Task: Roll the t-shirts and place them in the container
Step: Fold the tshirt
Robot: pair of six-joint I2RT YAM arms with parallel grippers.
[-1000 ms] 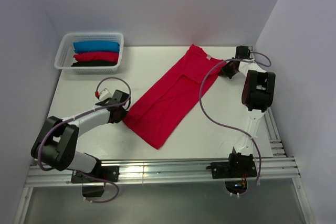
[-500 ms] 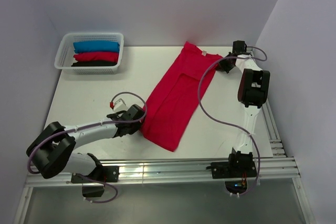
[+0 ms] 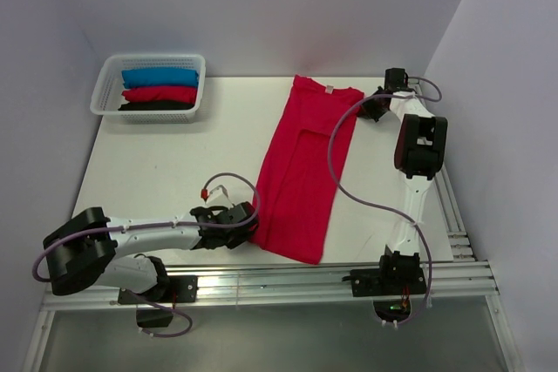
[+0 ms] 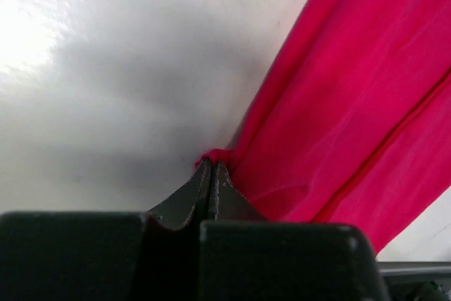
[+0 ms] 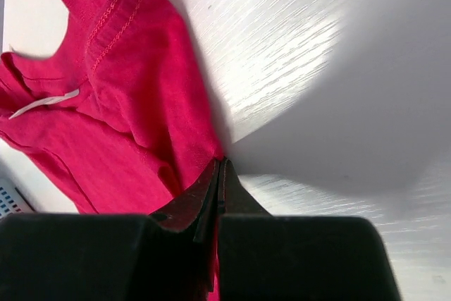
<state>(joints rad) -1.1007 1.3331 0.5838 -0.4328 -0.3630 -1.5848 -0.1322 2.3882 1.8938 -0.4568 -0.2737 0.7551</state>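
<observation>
My flat white table (image 3: 148, 176) carries a long crimson-red cloth t-shirt (image 3: 301, 172), folded narrow, right of centre, and a white plastic lattice basket (image 3: 153, 114) at far-left corner.

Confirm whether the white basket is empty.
No, the basket holds a blue shirt, a red shirt and a black shirt, all rolled.

Left arm (image 3: 157, 231) and right arm (image 3: 418, 205) are showing white links and black joints. Lilac cables (image 3: 330, 152) are looping off both. Left gripper (image 4: 212, 166) is showing dark, tapered fingers (image 4: 187, 199).
</observation>
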